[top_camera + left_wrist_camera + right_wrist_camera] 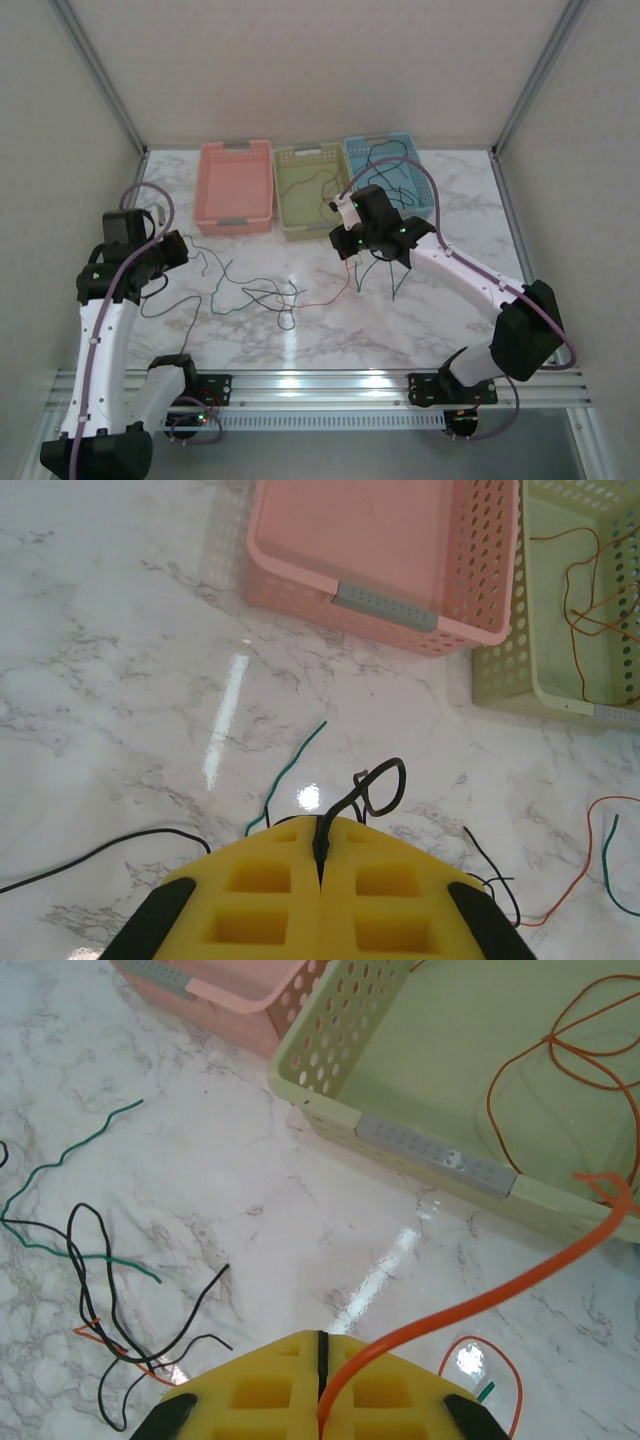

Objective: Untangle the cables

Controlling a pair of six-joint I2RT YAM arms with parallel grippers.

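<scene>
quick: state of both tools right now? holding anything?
Left tool: closed, pinching a black cable.
Right tool: closed, pinching an orange cable.

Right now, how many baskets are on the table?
3, side by side along the far edge: pink basket on the left, green basket in the middle, blue basket on the right, partly covered. None looks fully hidden.
</scene>
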